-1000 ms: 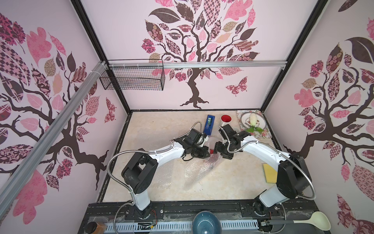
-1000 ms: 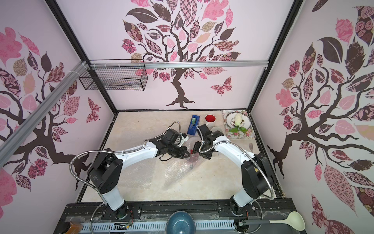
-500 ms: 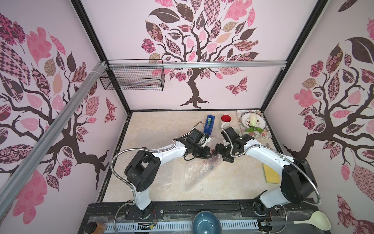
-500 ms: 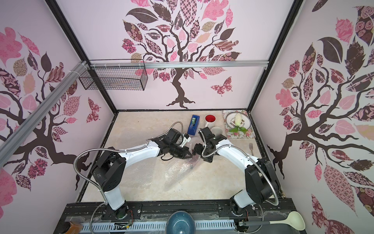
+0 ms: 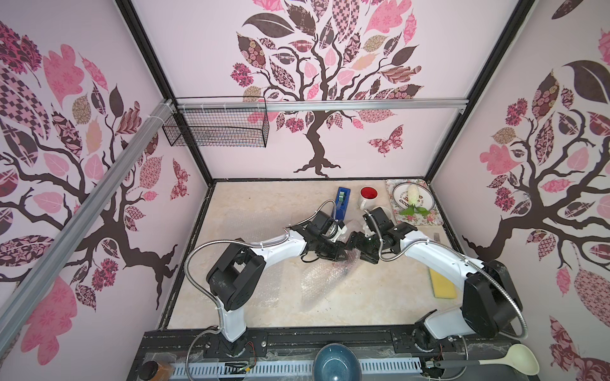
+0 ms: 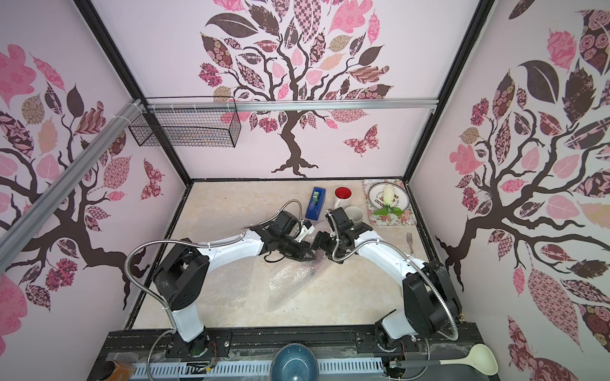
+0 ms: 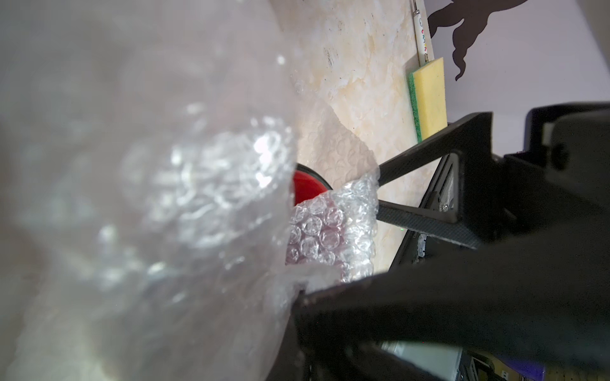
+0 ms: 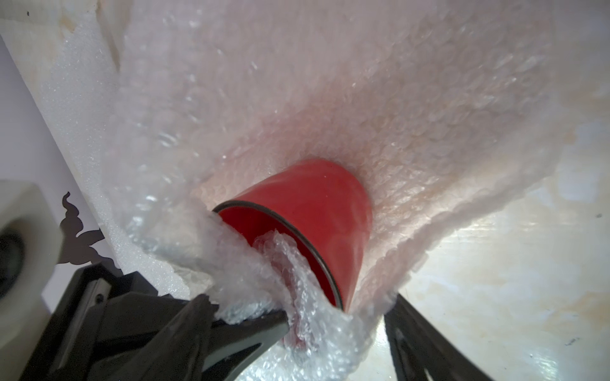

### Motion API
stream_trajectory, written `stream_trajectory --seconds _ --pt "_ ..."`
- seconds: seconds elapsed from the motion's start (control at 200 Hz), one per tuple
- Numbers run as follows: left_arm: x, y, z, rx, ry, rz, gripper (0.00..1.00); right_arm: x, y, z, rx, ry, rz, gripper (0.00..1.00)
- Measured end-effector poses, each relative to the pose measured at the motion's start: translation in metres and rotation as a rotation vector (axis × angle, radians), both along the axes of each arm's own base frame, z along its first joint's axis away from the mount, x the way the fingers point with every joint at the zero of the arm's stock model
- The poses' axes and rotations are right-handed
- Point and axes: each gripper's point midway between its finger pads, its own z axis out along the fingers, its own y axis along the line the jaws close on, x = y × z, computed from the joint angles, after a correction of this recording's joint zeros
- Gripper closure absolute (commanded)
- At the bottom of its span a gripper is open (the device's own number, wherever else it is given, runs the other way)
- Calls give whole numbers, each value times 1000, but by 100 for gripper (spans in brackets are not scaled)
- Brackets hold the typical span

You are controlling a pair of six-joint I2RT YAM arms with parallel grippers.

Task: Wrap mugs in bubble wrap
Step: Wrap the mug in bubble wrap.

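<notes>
1. Right wrist view: the red mug (image 8: 313, 211) lies on its side on the bubble wrap (image 8: 412, 99), mouth toward the camera. The sheet curls up around it and one flap is tucked into the mouth.
2. The left pincer (image 7: 303, 298) is clamped on that flap. The right pincer (image 8: 297, 297) stands spread wide at the mouth, holding nothing.
3. Likely handling: the mug is hard, glossy, breakable and free to roll. Its rim wall looks the surest hold, since the handle is hidden here. The wrap is light, limp and springy, and will probably slide off the glaze unless pinched at an edge and pulled taut.
4. In both top views the arms cover the mug, leaving only a reddish smear at the sheet. They alone show the white mug (image 5: 368, 195) upright at the back of the surface (image 5: 379, 306), beside the blue tape dispenser (image 5: 342, 202).
</notes>
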Motion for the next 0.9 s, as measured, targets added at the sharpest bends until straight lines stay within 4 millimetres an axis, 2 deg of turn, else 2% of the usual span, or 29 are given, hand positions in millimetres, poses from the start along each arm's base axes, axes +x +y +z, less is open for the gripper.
stream_trajectory --seconds 0.095,0.335,0.445,0.645,0.745,0.82,0.9 --pt "-1 -1 -1 -3 7 -7 97 1 1 -3 -1 4 4 21" --pt "-2 -2 1 -14 10 -14 95 -1 -2 -22 -40 42 14 38" --pt "-4 -4 2 -24 23 -13 87 -3 -5 -33 -59 59 8 46" --pt "0 2 13 -34 57 38 67 -2 -17 -54 -113 89 -13 47" --pt "21 12 49 -98 2 116 62 -4 -15 -57 -120 95 0 47" --pt "37 28 87 -156 -67 178 55 -6 -14 -61 -126 103 6 47" --pt "50 46 119 -184 -145 231 53 -6 -14 -62 -129 107 10 48"
